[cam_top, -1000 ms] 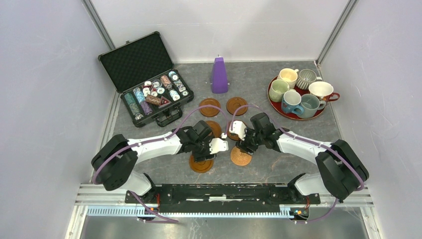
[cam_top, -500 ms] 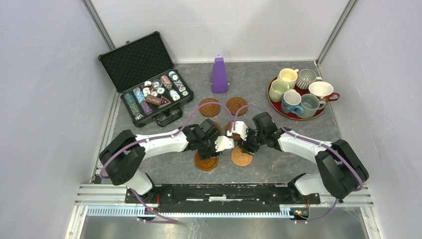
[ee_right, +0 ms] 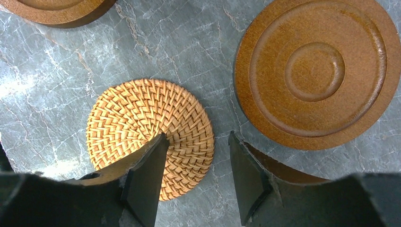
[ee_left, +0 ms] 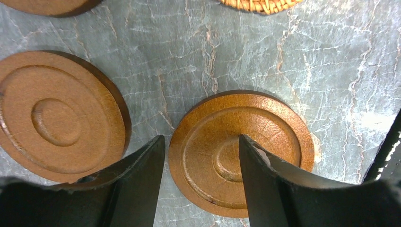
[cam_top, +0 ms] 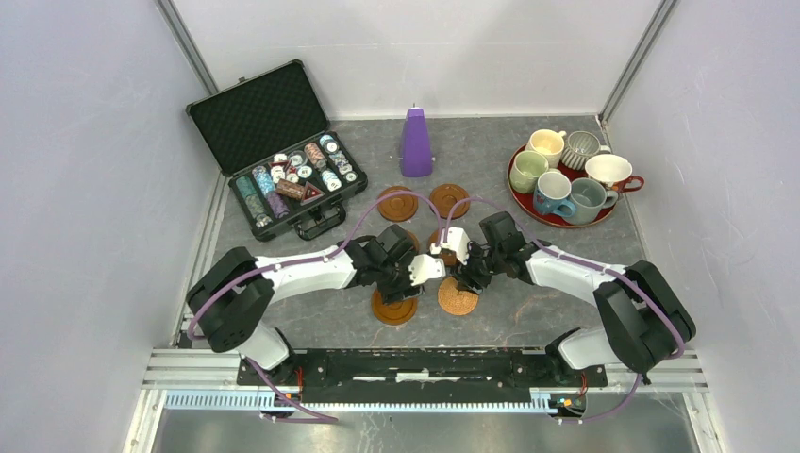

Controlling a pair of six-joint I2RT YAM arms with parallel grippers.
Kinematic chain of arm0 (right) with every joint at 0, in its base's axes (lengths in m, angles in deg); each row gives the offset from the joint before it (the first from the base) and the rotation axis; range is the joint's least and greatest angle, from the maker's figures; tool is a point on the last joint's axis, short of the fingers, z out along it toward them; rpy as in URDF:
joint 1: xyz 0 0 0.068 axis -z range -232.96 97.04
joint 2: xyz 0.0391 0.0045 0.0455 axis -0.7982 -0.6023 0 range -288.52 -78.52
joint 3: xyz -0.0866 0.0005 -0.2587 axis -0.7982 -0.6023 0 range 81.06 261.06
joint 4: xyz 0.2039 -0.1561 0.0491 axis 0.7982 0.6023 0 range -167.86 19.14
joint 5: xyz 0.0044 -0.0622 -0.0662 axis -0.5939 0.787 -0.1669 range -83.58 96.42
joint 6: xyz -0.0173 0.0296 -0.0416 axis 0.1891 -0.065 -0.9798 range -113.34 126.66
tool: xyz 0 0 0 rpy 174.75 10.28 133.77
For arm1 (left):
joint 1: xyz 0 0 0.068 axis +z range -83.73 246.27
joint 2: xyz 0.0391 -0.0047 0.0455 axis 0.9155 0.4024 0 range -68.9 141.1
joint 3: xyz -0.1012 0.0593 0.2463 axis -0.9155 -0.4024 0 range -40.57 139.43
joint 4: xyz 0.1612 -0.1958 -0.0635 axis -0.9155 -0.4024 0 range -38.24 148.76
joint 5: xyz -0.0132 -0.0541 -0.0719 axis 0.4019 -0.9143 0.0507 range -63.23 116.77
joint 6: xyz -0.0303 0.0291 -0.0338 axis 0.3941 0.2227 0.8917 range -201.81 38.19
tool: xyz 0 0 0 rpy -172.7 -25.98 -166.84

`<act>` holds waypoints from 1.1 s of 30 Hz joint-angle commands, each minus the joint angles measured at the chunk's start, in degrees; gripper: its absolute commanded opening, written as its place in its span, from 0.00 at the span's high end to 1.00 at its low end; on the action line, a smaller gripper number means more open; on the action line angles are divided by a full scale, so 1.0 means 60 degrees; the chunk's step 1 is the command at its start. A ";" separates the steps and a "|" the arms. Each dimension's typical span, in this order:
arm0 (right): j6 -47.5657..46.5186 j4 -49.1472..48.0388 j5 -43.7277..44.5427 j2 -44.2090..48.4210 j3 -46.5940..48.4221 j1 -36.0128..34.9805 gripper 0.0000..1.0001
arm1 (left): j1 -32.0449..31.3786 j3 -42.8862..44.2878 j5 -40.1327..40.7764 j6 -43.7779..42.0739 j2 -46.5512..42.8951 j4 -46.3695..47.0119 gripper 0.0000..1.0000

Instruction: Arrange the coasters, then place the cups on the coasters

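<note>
Two ringed brown coasters [cam_top: 397,203] [cam_top: 449,199] lie mid-table, and two more are half hidden under the grippers. My left gripper [cam_top: 408,283] [ee_left: 201,138] is open over another ringed coaster [cam_top: 394,307] [ee_left: 241,151], which lies flat on the table. One finger stands just off its rim and the other over its middle. My right gripper [cam_top: 464,281] [ee_right: 197,135] is open over the edge of the woven orange-brown coaster [cam_top: 458,296] [ee_right: 137,113]. Beside that one lies a ringed coaster [ee_right: 317,71]. Several cups, among them a blue one [cam_top: 552,193] and a red one [cam_top: 611,172], stand on the red tray [cam_top: 564,225].
An open black case of poker chips [cam_top: 274,151] sits at the back left. A purple cone [cam_top: 416,142] stands at the back middle. Grey walls close in the table on both sides, and the arms' mounting rail [cam_top: 415,363] runs along the near edge.
The left arm has carried its ringed coaster a little to the right and its jaws have parted from it. The right jaws have narrowed slightly over the woven coaster.
</note>
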 commanded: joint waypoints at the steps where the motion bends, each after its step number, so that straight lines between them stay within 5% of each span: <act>1: 0.0173 0.0301 -0.0407 -0.0103 -0.0411 -0.0062 0.42 | 0.0236 -0.0155 -0.0393 0.0666 -0.0675 0.0787 0.34; 18: 0.0437 0.0014 -0.0902 -0.0196 -0.0305 -0.0121 0.40 | 0.2861 -0.0274 -0.2259 0.1334 -0.2683 0.0130 0.20; 23: 0.0348 0.0364 -0.0837 -0.0007 0.0108 -0.0107 0.32 | 0.3254 -0.0442 -0.2348 0.1398 -0.2994 -0.0056 0.14; 33: -0.0671 0.1645 0.0811 0.1132 0.1749 0.1631 0.22 | 0.3785 0.0088 -0.2862 0.1154 -0.2983 -0.0909 0.07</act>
